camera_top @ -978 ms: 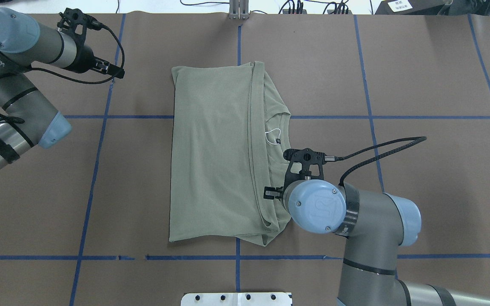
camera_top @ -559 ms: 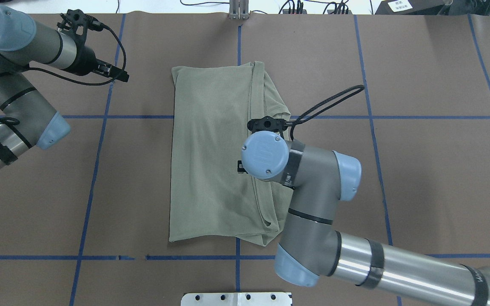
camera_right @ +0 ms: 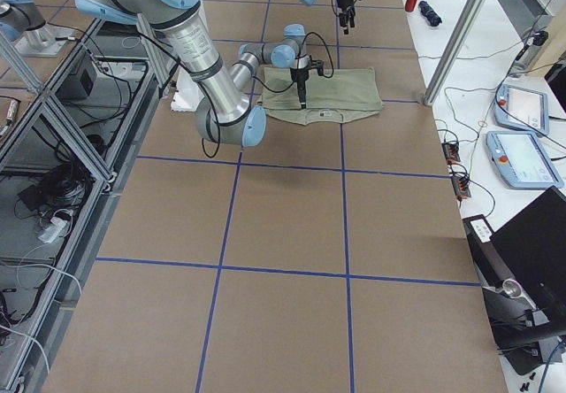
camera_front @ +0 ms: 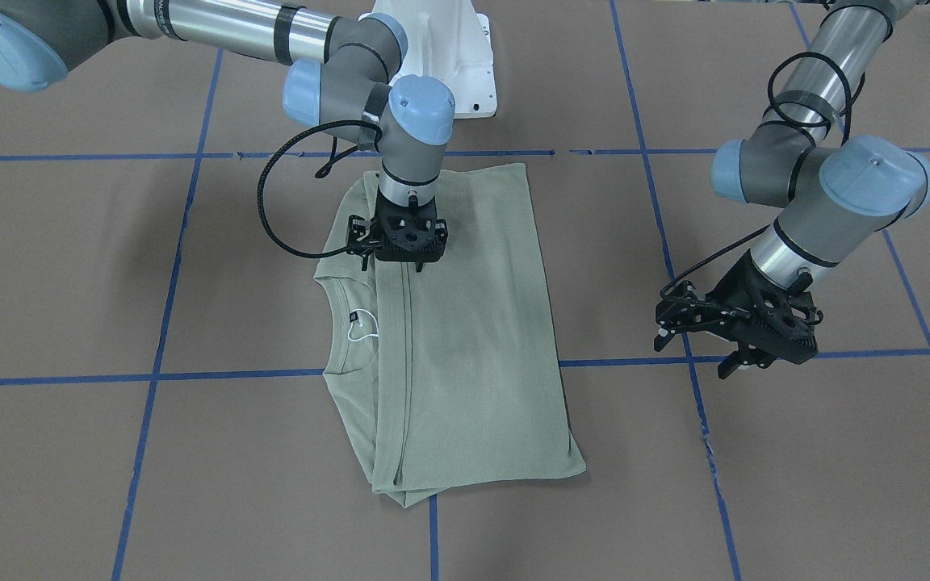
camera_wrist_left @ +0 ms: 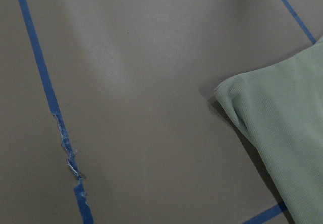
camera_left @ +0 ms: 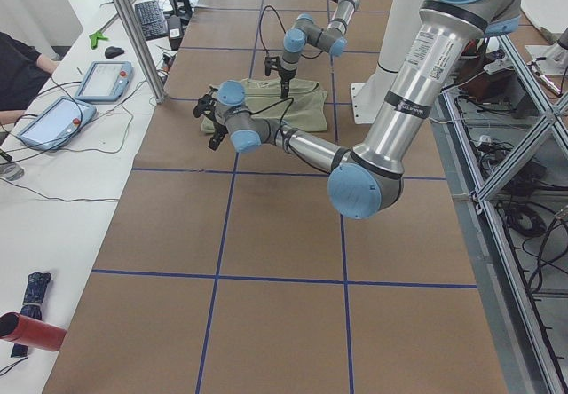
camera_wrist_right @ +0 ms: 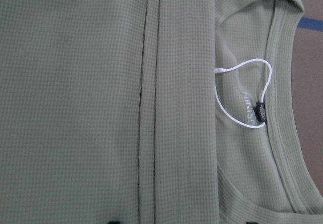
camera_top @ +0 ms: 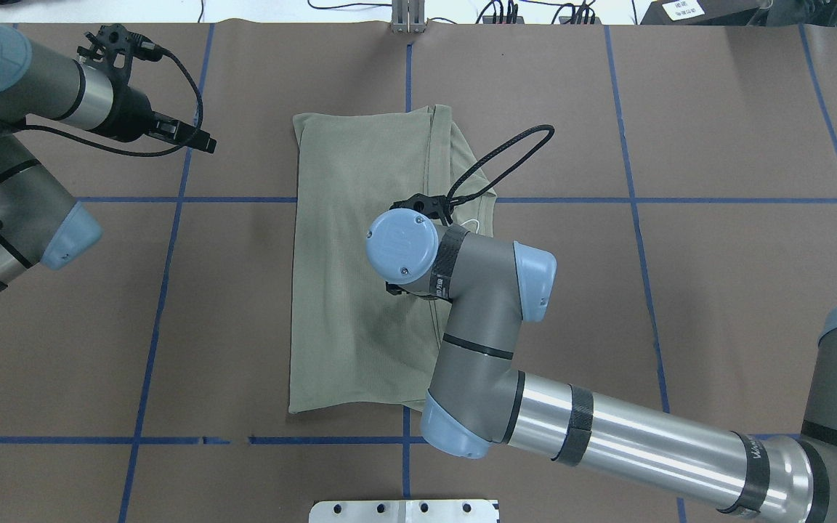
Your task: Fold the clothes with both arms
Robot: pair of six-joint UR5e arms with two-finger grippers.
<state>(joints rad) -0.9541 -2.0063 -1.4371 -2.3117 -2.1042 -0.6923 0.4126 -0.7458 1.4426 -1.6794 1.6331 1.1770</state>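
The sage-green shirt (camera_top: 360, 254) lies folded into a long rectangle in the middle of the table, collar side on the robot's right. Its white string loop (camera_wrist_right: 242, 93) and black neck label (camera_wrist_right: 262, 114) show inside the neckline. My right gripper (camera_front: 404, 254) hangs open just above the shirt's (camera_front: 473, 339) folded edge, beside the collar. In the overhead view its own wrist hides it. My left gripper (camera_front: 699, 355) is open and empty over bare table, off the shirt's far left corner (camera_wrist_left: 287, 123). It also shows in the overhead view (camera_top: 204, 142).
The brown table cover carries a grid of blue tape lines, with a torn spot (camera_wrist_left: 68, 153) near the left gripper. The white pedestal base (camera_front: 449, 48) stands at the robot's edge. A side table with tablets (camera_left: 98, 79) and an aluminium post (camera_left: 133, 30) are beyond the far edge.
My right arm has moved in from the shirt's right edge to over its folded edge by the collar. My left arm has drawn back slightly to the left.
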